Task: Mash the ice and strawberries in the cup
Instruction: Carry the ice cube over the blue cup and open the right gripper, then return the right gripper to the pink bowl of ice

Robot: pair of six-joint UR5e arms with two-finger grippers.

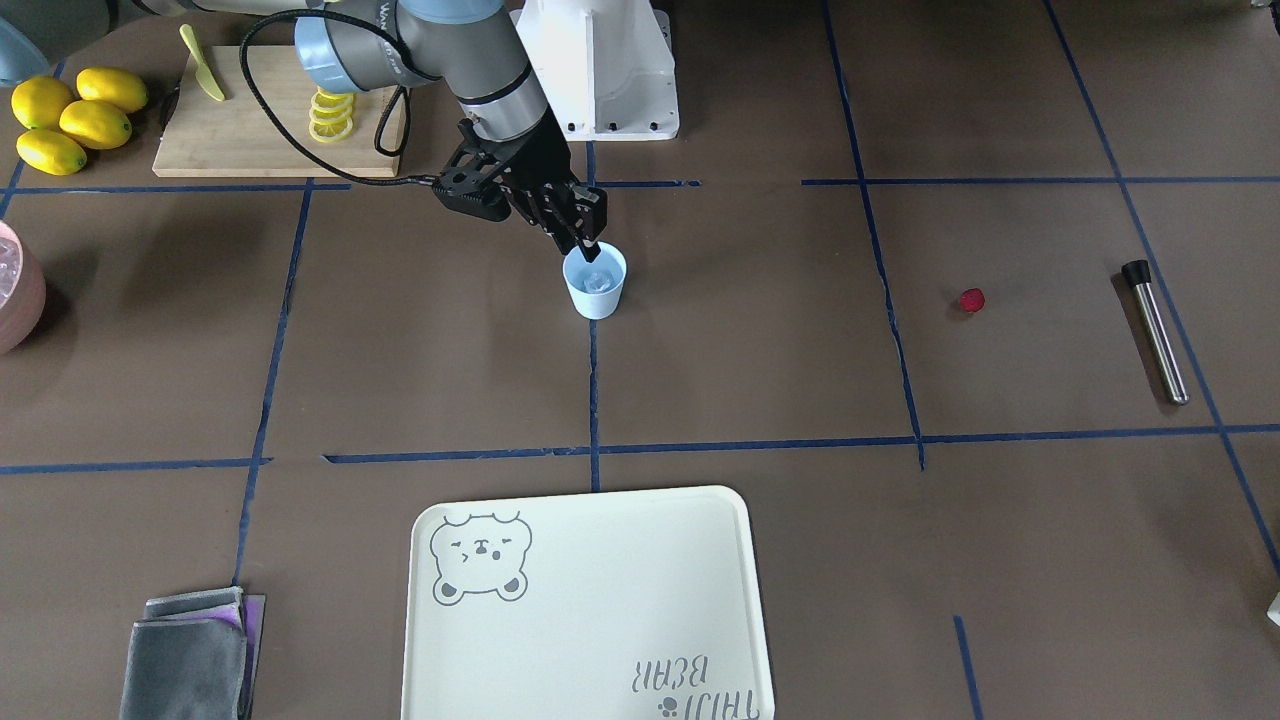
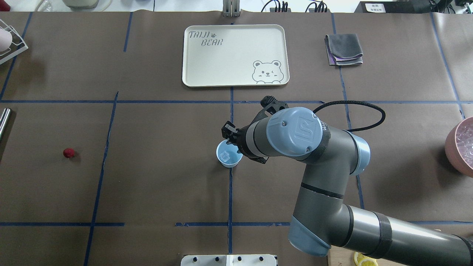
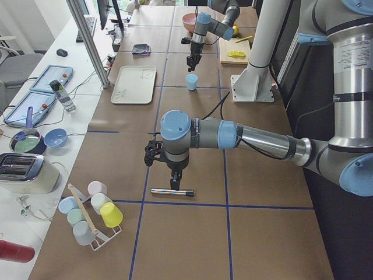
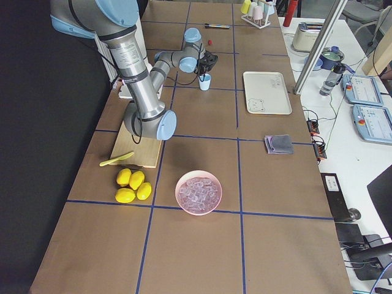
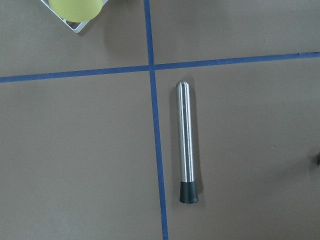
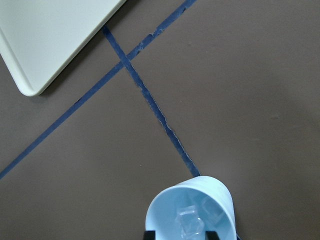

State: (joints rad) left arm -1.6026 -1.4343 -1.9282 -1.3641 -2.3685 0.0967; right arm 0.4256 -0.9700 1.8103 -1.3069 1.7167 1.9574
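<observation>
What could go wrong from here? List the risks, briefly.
1. The right claw hangs at the cup's rim above the ice; a sideways pull-out could tip the cup.
2. The strawberry lies loose, far from the cup, and may roll when pinched.
3. The muddler lies flat and could roll.

A robotics lab dressed with kitchen props: a long counter papered in brown and marked into squares with blue tape, a grey-and-blue robot arm, a white bolted pedestal and an aluminium frame post. On the white side bench lie teach pendants, a keyboard, a toaster and loose cables
</observation>
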